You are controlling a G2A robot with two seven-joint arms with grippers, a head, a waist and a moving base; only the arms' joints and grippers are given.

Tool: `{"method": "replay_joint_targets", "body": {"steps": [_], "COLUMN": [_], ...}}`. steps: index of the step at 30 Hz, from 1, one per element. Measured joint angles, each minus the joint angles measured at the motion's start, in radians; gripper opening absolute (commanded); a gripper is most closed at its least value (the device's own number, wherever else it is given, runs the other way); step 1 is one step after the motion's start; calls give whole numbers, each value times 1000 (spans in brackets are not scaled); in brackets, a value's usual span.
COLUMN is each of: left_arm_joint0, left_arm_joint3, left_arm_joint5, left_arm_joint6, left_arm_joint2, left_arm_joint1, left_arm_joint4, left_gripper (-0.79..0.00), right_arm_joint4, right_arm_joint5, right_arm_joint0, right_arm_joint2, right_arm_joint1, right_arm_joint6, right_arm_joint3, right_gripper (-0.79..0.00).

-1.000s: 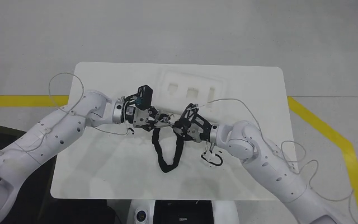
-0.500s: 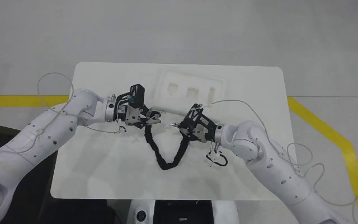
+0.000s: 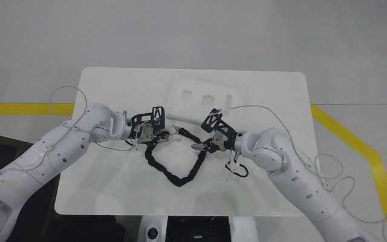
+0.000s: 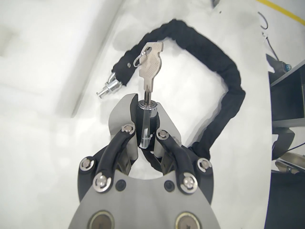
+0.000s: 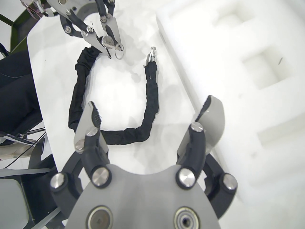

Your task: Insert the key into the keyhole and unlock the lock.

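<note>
A black fabric-sleeved chain lock (image 3: 175,176) lies in an open U on the white table (image 3: 272,181). My left gripper (image 4: 145,101) is shut on its chrome lock cylinder (image 4: 145,129), and the silver key (image 4: 151,63) stands in the keyhole with its ring hanging. The chain's free chrome pin end (image 4: 108,88) rests on the table beside the foam tray, apart from the cylinder. Above the chain's bend, my right gripper (image 5: 152,109) hovers open and holds nothing. The right wrist view looks across at the left gripper (image 5: 110,44), the pin (image 5: 151,54) and the chain (image 5: 152,91).
A white foam tray (image 3: 208,97) with three rectangular recesses sits at the back of the table, close to the pin end. A loop of black cable (image 3: 237,169) hangs by the right wrist. The table's front edge runs just beyond the chain's bend.
The lock has come apart: the left gripper drew the cylinder and key away to the left, the pin end now lies free, and the right gripper has let go and backed off open.
</note>
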Motion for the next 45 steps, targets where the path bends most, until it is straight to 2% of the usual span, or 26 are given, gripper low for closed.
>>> {"method": "replay_joint_targets", "body": {"steps": [6, 11, 13, 14, 15, 16, 17, 22, 26, 32, 36, 40, 45], "left_arm_joint0": [5, 13, 18, 20, 21, 23, 27, 36, 42, 60, 99, 136, 163], "left_arm_joint3": [-22, -29, -29, -26, -25, -24, -21, -20, -46, -130, -138, -128, -98], "left_arm_joint5": [81, 146, 155, 157, 158, 159, 158, 147, 147, 141, 143, 115, 105], "left_arm_joint6": [-170, -241, -258, -271, -283, -290, -293, -284, -225, -127, -96, 54, 285], "left_arm_joint2": [-10, -26, -34, -39, -42, -46, -53, -84, -128, -238, -284, -333, -396], "left_arm_joint1": [-8, -17, -18, -18, -18, -19, -18, -14, -8, 30, 49, 59, 67], "left_arm_joint4": [29, 44, 40, 39, 40, 39, 34, 28, 27, 40, 34, 49, 180], "left_gripper": [-785, -779, -683, -560, -493, -376, -12, 0, 0, 0, 0, 0, 0], "right_arm_joint4": [5, 1, 1, 2, 3, 4, 4, 10, 14, 14, 17, 7, -29], "right_arm_joint5": [-16, -20, -21, -22, -23, -23, -24, -26, -28, -42, -68, -104, -138], "right_arm_joint0": [-32, -68, -80, -88, -93, -98, -104, -120, -134, -156, -154, -152, -163], "right_arm_joint2": [66, 126, 144, 155, 161, 168, 175, 197, 226, 261, 273, 291, 347], "right_arm_joint1": [14, 27, 31, 34, 35, 36, 38, 42, 47, 54, 56, 58, 65], "right_arm_joint6": [-6, 9, 13, 14, 15, 16, 17, 14, -7, -6, -27, -72, -158], "right_arm_joint3": [-53, -103, -117, -124, -129, -133, -139, -158, -175, -204, -213, -220, -210], "right_gripper": [0, 0, 0, 0, 0, 0, 0, 0, 0, 0, 0, 0, 0]}}
